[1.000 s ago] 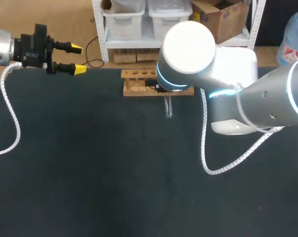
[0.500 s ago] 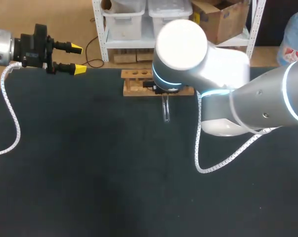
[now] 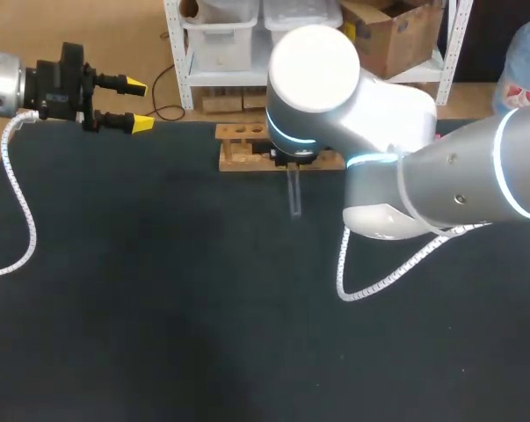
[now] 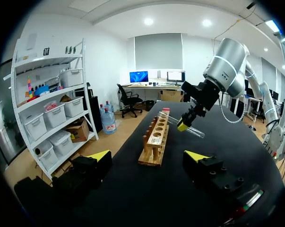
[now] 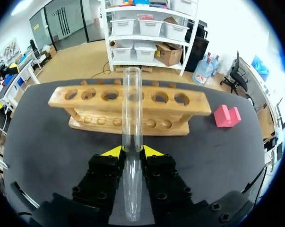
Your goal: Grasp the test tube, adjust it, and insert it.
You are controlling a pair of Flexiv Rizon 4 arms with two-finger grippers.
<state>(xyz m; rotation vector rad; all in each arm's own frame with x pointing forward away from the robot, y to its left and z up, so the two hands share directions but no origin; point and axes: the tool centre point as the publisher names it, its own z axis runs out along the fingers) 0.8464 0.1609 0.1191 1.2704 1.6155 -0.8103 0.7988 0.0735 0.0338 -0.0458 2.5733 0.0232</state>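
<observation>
A clear glass test tube lies lengthwise between the yellow tips of my right gripper, which is shut on it. Its open end points at the wooden rack and lines up with one of the rack's middle holes. In the head view the test tube sticks out toward the near side from under the right wrist, close to the rack. From the left wrist view the test tube hangs at a slant above the table beside the rack. My left gripper is open at the far left edge, holding nothing.
A small red block sits on the black table to the right of the rack. The right arm's white cable loops over the table's middle. Bare black table spreads across the near and left parts.
My right arm has shifted a little to the left, carrying the test tube along the front of the rack. The left arm has stayed still.
</observation>
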